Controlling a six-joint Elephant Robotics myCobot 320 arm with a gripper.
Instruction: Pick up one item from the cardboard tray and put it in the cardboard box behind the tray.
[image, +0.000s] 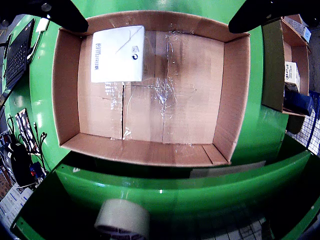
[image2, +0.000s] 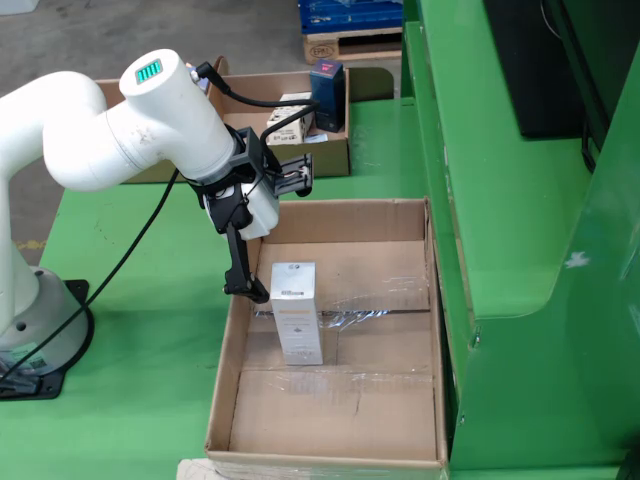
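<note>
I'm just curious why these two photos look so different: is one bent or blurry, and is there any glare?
The view that rides on the tool is fish-eyed: the big box's edges bow and its corners darken; tape on the box floor glints; the tape roll at the bottom looks soft. The view from the side is straight, evenly lit, with the white carton sharp.

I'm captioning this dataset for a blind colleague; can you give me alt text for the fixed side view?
A white robot arm holds its end effector open over the near left wall of a large open cardboard box, right beside a white rectangular carton standing on the box floor. Behind it on the green table sits a smaller cardboard tray of items.
</note>
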